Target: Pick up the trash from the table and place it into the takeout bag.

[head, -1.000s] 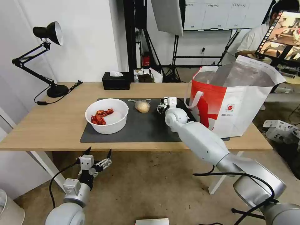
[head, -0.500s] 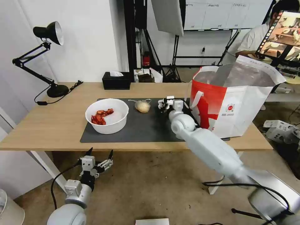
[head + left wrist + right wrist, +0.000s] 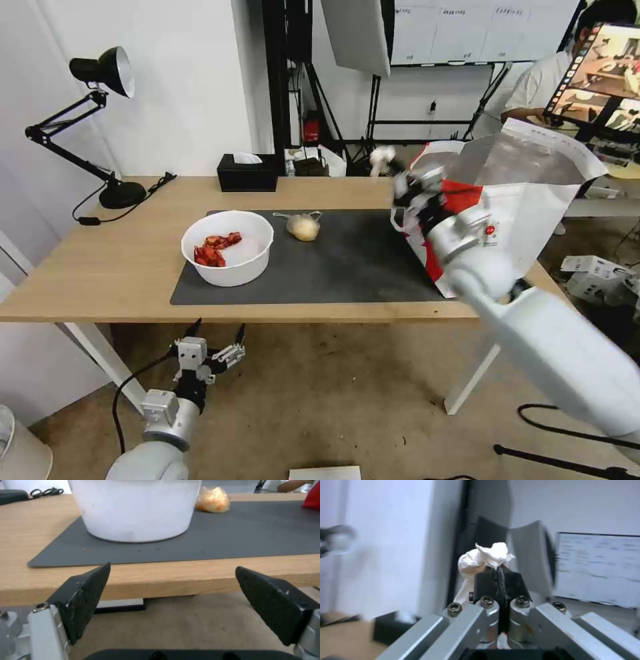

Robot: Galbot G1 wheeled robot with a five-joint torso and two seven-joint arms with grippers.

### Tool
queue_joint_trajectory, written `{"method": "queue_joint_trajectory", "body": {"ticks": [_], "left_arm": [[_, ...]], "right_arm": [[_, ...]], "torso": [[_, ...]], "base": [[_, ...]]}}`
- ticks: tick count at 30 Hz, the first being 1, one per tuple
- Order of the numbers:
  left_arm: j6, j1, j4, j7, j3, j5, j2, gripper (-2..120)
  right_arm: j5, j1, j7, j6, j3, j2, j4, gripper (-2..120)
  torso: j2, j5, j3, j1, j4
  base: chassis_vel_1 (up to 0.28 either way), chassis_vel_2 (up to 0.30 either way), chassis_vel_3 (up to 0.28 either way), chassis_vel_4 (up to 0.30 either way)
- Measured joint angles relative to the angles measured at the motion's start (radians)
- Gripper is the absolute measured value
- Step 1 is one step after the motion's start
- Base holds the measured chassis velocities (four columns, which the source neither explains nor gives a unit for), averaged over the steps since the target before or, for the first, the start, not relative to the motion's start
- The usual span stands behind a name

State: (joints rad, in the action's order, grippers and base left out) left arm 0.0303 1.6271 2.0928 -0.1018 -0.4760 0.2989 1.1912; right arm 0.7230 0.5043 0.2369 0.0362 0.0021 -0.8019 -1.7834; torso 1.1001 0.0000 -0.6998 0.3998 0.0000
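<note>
The right gripper (image 3: 500, 571), blurred, is clamped on the tissue (image 3: 485, 557) above the table (image 3: 100, 267), beside the bag (image 3: 533, 200); the left gripper (image 3: 173, 590) is held wide below the table edge.

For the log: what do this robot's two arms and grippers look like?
Both arms are smooth, rounded silver-white shells with black cables running alongside. The left gripper has two flat, tapered black textured pads on silver metal mounts. The right gripper has black fingers on angular silver links fastened with hex-socket bolts.
</note>
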Motion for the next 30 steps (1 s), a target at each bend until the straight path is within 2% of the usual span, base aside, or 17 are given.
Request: {"method": "queue_joint_trajectory", "body": {"ticks": [2,4,5,7,8,14,15,16,19,20,22,24,27,28,30], "left_arm": [[0.0,0.0,0.002,0.0,0.0,0.0,0.0,100],[0.0,0.004,0.011,0.0,0.0,0.0,0.0,100],[0.0,0.004,0.011,0.0,0.0,0.0,0.0,100],[0.001,0.009,0.019,0.0,0.001,-0.001,0.001,100],[0.002,0.011,0.024,0.0,0.004,-0.001,0.003,100],[0.004,0.02,0.033,0.001,0.006,-0.004,0.007,100],[0.004,0.023,0.035,0.001,0.006,-0.005,0.007,100],[0.004,0.023,0.035,0.001,0.006,-0.005,0.007,100],[0.004,0.033,0.041,0.002,0.001,-0.005,0.007,100],[0.004,0.033,0.041,0.002,0.001,-0.005,0.007,100],[0.004,0.034,0.041,0.002,-0.001,-0.005,0.006,100],[0.004,0.034,0.041,0.002,-0.001,-0.005,0.006,100],[0.004,0.029,0.041,0.002,-0.001,-0.003,0.004,100],[0.004,0.029,0.041,0.002,-0.001,-0.003,0.004,100],[0.004,0.028,0.041,0.002,-0.001,-0.002,0.004,100]], "right_arm": [[0.006,-0.008,0.028,-0.018,0.008,0.009,0.004,0],[0.023,-0.027,0.169,-0.161,0.022,0.037,0.01,0],[0.023,-0.027,0.169,-0.161,0.022,0.037,0.01,0],[0.147,-0.029,0.293,-0.295,0.027,0.064,-0.016,0],[0.208,-0.026,0.32,-0.326,0.034,0.074,-0.026,0],[0.29,-0.018,0.34,-0.362,0.057,0.085,-0.035,2],[0.3,-0.017,0.336,-0.368,0.063,0.089,-0.04,8],[0.3,-0.017,0.336,-0.368,0.063,0.089,-0.04,8],[0.328,-0.02,0.326,-0.401,0.069,0.095,-0.061,22],[0.328,-0.02,0.326,-0.401,0.069,0.095,-0.061,22],[0.336,-0.022,0.327,-0.437,0.072,0.096,-0.072,32],[0.337,-0.023,0.328,-0.443,0.072,0.096,-0.075,35],[0.339,-0.022,0.334,-0.452,0.073,0.099,-0.08,52],[0.339,-0.022,0.334,-0.452,0.073,0.099,-0.08,52],[0.339,-0.02,0.334,-0.452,0.079,0.1,-0.08,62]], "torso": [[0.0,0.0,0.0,0.0,0.0],[0.0,0.0,0.0,0.0,0.0002],[0.0,0.0,0.0,0.0,0.0002],[0.0,0.0005,0.0,0.0,-0.0001],[0.0,0.0002,0.0,0.0,-0.0002],[0.0,0.0002,0.0,0.0,0.0001],[0.0,0.0001,0.0,0.0,0.0],[0.0,0.0001,0.0,0.0,0.0],[0.0,0.0,0.0,0.0,0.0],[0.0,0.0,0.0,0.0,0.0],[0.0,-0.0001,0.0,0.0,0.0002],[0.0,-0.0001,0.0,0.0,0.0002],[0.0,-0.0001,0.0,0.0,0.0],[0.0,-0.0001,0.0,0.0,0.0],[0.0,-0.0001,0.0,0.0,0.0001]], "base": [[0.0,0.0,0.0,0.0],[0.0,0.0,0.0,0.0],[0.0,0.0,0.0,0.0],[0.0,0.0,0.0,0.0],[0.0,0.0,0.0,0.0],[0.0,0.0,0.0,0.0],[0.0,0.0,0.0,0.0],[0.0,0.0,0.0,0.0],[0.0,0.0,0.0,0.0],[0.0,0.0,0.0,0.0],[0.0,0.0,0.0,0.0],[0.0,0.0,0.0,0.0],[0.0,0.0,0.0,0.0],[0.0,0.0,0.0,0.0],[0.0,0.0,0.0,0.0]]}}
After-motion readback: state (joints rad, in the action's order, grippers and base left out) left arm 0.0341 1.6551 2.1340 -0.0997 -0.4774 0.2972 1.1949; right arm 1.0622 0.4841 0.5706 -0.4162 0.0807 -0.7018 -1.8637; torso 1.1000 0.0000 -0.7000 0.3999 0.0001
